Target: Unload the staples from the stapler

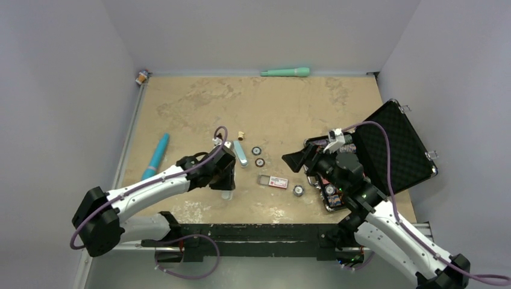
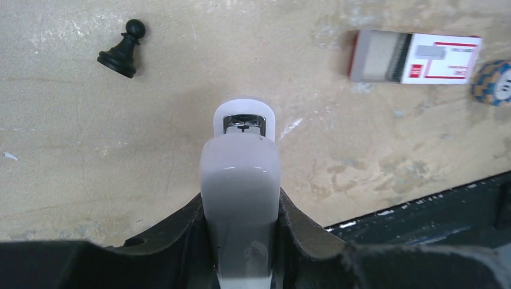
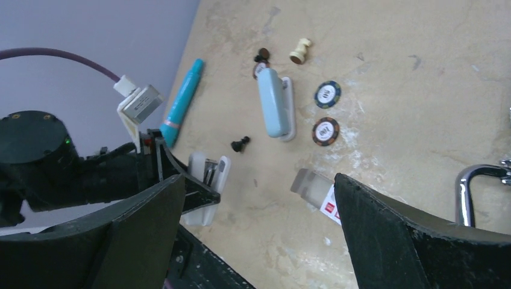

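My left gripper (image 1: 226, 180) (image 2: 241, 198) is shut on a small white stapler (image 2: 241, 174), held by its sides just above the table near the front edge. Silvery metal shows in the stapler's front mouth (image 2: 244, 123), which is partly open in the right wrist view (image 3: 208, 174). A second small stapler with a light blue top and white base (image 1: 241, 153) (image 3: 274, 108) lies flat on the table just beyond it. No loose strip of staples is in view. My right gripper (image 1: 299, 159) (image 3: 259, 180) is open and empty, hovering right of the staplers.
A small box with a red-and-white label (image 1: 274, 181) (image 2: 416, 57) lies between the grippers, with poker chips (image 1: 260, 162) nearby. A black pawn (image 2: 123, 48), a cream chess piece (image 1: 240, 135), a blue marker (image 1: 156, 155), a teal pen (image 1: 286, 72) and an open black case (image 1: 395, 144) are also there.
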### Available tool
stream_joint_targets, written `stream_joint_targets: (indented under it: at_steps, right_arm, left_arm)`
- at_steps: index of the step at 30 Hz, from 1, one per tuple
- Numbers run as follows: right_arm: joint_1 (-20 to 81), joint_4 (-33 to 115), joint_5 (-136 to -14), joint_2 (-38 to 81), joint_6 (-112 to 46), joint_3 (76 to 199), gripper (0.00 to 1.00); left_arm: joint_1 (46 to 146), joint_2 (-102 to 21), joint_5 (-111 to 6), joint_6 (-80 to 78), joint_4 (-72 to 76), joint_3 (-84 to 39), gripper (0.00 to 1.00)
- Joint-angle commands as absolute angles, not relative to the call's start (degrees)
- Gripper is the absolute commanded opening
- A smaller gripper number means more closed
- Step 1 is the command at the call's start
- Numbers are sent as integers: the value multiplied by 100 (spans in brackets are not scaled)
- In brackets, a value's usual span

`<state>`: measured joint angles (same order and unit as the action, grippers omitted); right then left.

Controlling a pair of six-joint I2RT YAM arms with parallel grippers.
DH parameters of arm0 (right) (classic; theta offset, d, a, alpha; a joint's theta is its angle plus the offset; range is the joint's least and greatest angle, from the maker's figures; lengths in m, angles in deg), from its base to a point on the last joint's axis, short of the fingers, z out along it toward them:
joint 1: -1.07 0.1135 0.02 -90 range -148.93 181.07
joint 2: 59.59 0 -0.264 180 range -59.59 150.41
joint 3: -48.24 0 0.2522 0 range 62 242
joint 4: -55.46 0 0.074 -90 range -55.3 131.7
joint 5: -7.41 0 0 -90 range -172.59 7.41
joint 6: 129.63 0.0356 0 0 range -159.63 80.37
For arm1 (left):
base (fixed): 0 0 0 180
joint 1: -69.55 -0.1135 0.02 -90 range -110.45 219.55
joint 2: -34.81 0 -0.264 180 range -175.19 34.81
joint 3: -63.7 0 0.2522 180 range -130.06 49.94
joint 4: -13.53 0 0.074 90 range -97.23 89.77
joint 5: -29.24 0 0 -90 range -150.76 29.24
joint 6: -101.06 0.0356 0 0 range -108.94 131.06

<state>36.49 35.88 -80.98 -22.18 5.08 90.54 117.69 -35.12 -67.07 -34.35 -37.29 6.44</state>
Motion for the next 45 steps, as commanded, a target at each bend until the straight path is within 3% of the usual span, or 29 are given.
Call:
stream_joint_targets:
  at_steps: [1,8,22,45]
  right_arm:
    - [3676,4624,-7784,-2978,911,8653,99]
    - [3676,6122,-6700,-3453,1109,8102,99]
    - [3706,8188,-5337,-2144,1370,8263,99]
    - [4543,9020,-5036,-897,995,9096,99]
  left_arm:
    - [11781,-2985,-6315,-3241,-3818,347,0]
    - [11776,-2182,-5197,-3040,-3053,564,0]
    - [11747,-1050,-3293,-3031,-1573,687,0]
    - [11587,-1001,-2794,-3996,143,627,0]
